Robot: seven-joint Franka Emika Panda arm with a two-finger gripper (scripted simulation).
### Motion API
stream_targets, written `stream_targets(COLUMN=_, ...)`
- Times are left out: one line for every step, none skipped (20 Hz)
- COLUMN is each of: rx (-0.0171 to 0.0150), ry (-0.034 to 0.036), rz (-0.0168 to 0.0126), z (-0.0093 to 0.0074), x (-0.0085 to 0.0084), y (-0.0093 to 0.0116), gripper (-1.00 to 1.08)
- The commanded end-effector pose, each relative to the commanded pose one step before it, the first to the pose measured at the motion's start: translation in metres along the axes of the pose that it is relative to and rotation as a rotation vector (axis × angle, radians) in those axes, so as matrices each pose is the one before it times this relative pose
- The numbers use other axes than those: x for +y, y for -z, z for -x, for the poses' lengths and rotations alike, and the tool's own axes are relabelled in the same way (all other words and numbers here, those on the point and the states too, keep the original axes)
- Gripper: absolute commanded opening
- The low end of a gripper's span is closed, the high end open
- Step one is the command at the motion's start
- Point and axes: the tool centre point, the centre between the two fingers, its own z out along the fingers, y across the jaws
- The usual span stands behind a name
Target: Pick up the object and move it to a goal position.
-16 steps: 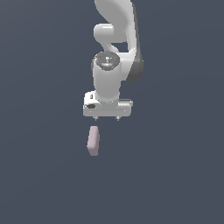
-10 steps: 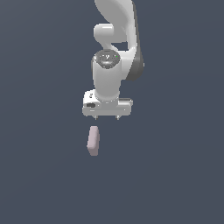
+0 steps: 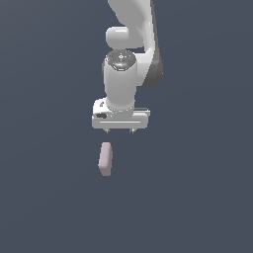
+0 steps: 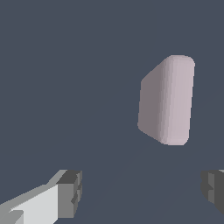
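Your gripper (image 3: 120,130) hangs above the table (image 3: 44,197) with its jaws spread wide and nothing between them; in the wrist view you can see one finger (image 4: 70,192) at one side and the other at the far edge of the picture, with bare surface in the gap. The object (image 3: 105,158), a pale pinkish-mauve block with rounded ends, lies free on the table, near the gripper but apart from it. In the exterior view it sits just below the fingertips and a little toward that view's left of the gripper's centre line.

The wide spread makes sense: the block is narrower than the opening, so you have room to straddle it. In the wrist view the object (image 4: 167,99) lies ahead of the fingers and off to one side of the gap's middle, so it is not lined up between the jaws yet. I judge the pick as not begun; you probably need to shift over the block, centre it, then descend. No goal marker shows in either view, so I cannot tell where it must go.
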Motion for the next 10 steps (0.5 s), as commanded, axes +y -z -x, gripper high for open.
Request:
stream_targets(rx=-0.00034, ry=-0.00160, rz=-0.00085, z=-0.00117, x=0.00136, y=-0.00079, gripper=1.00)
stream_targets(rx=0.00017, ry=-0.00118, rz=-0.00069, z=-0.00121, x=0.00098, y=-0.00060, gripper=1.00)
stream_targets(rx=0.00022, ry=-0.00166, rz=-0.00100, z=-0.00153, x=0.00135, y=-0.00080, gripper=1.00)
stream_targets(rx=0.00025, ry=-0.00195, rz=-0.00118, z=-0.00186, x=0.00158, y=-0.00101, gripper=1.00)
stream_targets(rx=0.00031, ry=-0.00241, rz=-0.00148, z=-0.00215, x=0.00196, y=-0.00121, gripper=1.00)
stream_targets(rx=0.00035, ry=-0.00268, rz=-0.00165, z=-0.00244, x=0.00219, y=-0.00139, gripper=1.00)
stream_targets(rx=0.00041, ry=-0.00292, rz=-0.00180, z=-0.00273, x=0.00242, y=-0.00157, gripper=1.00)
stream_targets(rx=0.00050, ry=-0.00335, rz=-0.00207, z=-0.00302, x=0.00280, y=-0.00175, gripper=1.00)
stream_targets(rx=0.00057, ry=-0.00368, rz=-0.00229, z=-0.00329, x=0.00310, y=-0.00196, gripper=1.00)
stream_targets(rx=0.00064, ry=-0.00397, rz=-0.00250, z=-0.00357, x=0.00338, y=-0.00221, gripper=1.00)
